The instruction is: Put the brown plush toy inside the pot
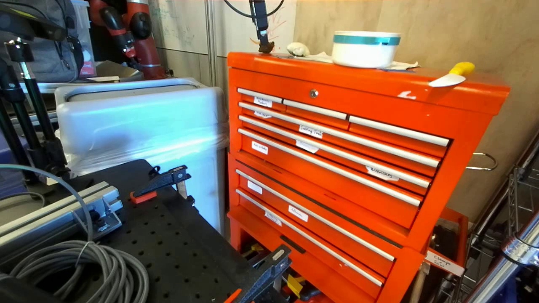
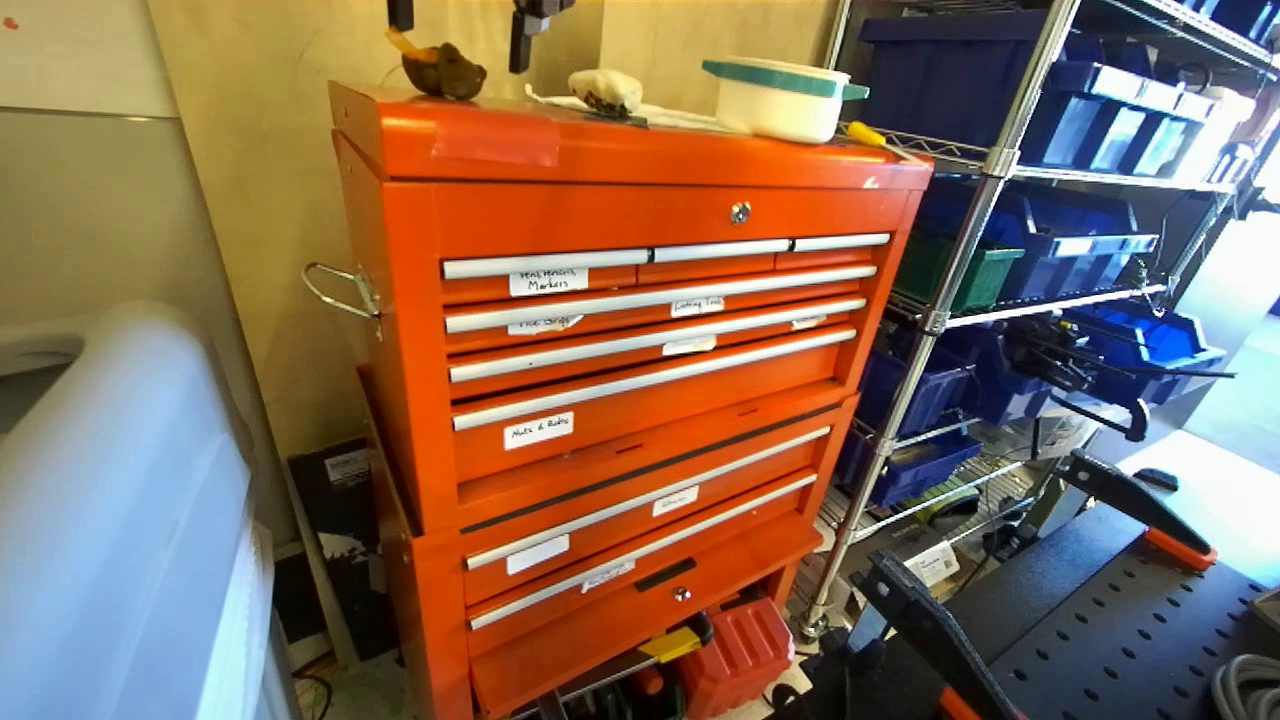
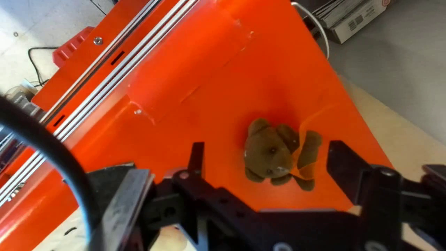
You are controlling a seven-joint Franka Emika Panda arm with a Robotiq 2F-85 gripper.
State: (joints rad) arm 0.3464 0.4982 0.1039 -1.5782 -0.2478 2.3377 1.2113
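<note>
The brown plush toy [image 3: 268, 150] is a small bear with an orange ribbon, lying on the red cabinet top near one end. It shows in both exterior views [image 1: 266, 47] [image 2: 447, 72]. My gripper [image 3: 267, 148] is open; in the wrist view the toy lies between its two fingers with gaps on both sides. In the exterior views the gripper [image 1: 262, 35] [image 2: 460, 32] points down over the toy, with its fingertips a little above it in one of these pictures. The pot [image 1: 364, 54] [image 2: 780, 108], white with a teal band, stands farther along the top; its inside is hidden.
A whitish-grey object [image 1: 298, 49] [image 2: 605, 90] sits on a pale cloth between toy and pot. A yellow-handled tool [image 1: 459, 71] [image 2: 870, 135] lies beyond the pot. The red cabinet [image 1: 358, 78] ends close to the toy. A metal shelf [image 2: 1000, 160] stands beside it.
</note>
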